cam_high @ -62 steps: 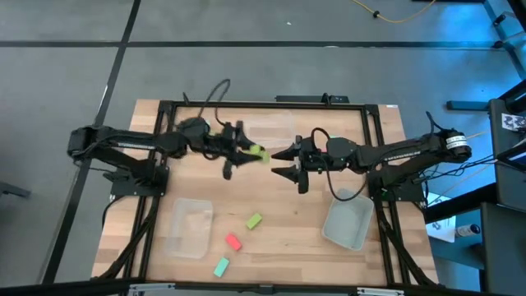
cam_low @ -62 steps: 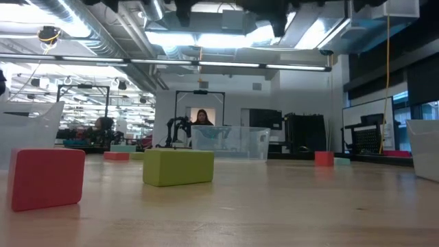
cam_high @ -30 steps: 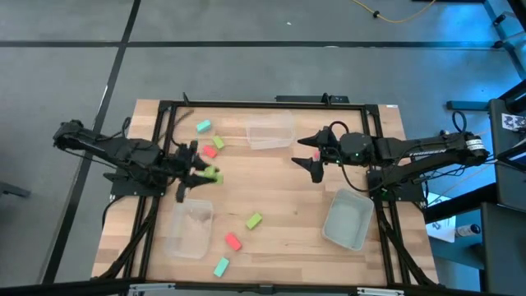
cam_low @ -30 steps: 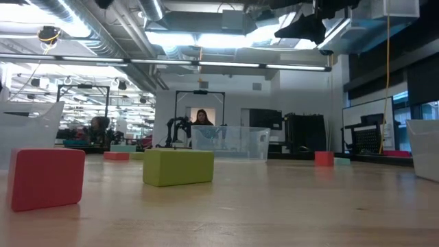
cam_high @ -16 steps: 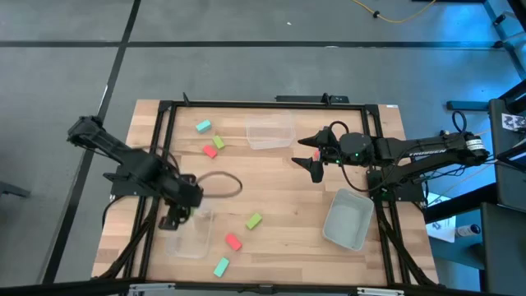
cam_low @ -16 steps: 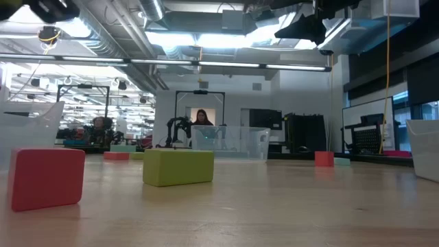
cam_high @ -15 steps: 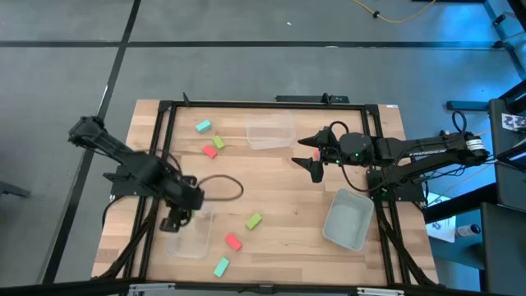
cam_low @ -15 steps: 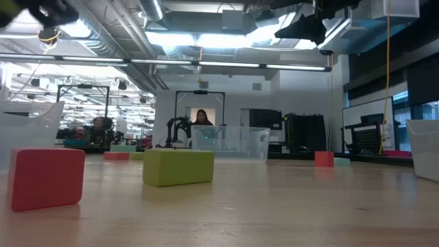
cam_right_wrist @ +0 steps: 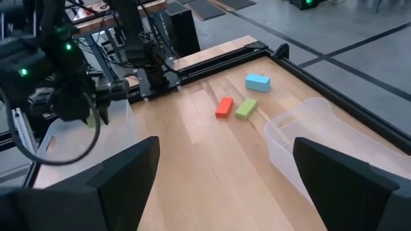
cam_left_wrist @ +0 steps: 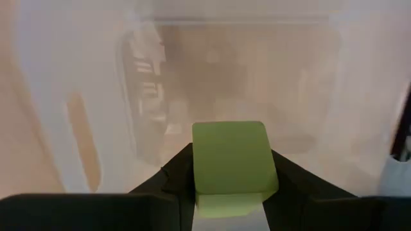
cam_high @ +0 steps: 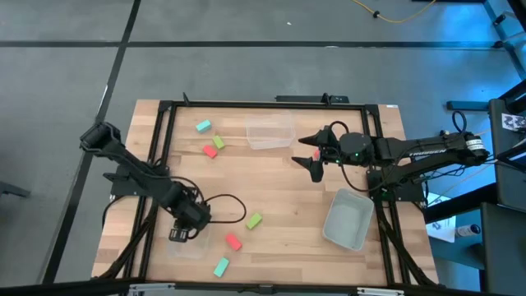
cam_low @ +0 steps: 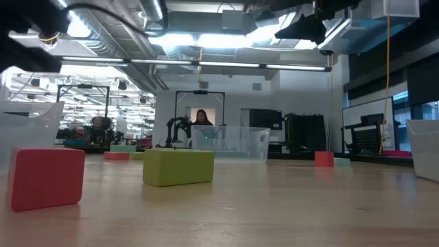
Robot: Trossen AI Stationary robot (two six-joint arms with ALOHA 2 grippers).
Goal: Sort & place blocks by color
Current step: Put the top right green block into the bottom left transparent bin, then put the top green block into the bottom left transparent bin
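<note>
Lime green block (cam_left_wrist: 232,163) sits pinched in the left tool (cam_high: 182,232) over the clear tub (cam_high: 194,244), release looks next, right tool (cam_high: 311,155) waiting wide.

Wood table (cam_high: 288,185) w/ blocks (cam_high: 254,220), clear tubs (cam_high: 347,219).

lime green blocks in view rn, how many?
3. One green block held in the left gripper over the left tub; one loose mid-table; one at the far left beside a red block. Others may be hidden.
</note>
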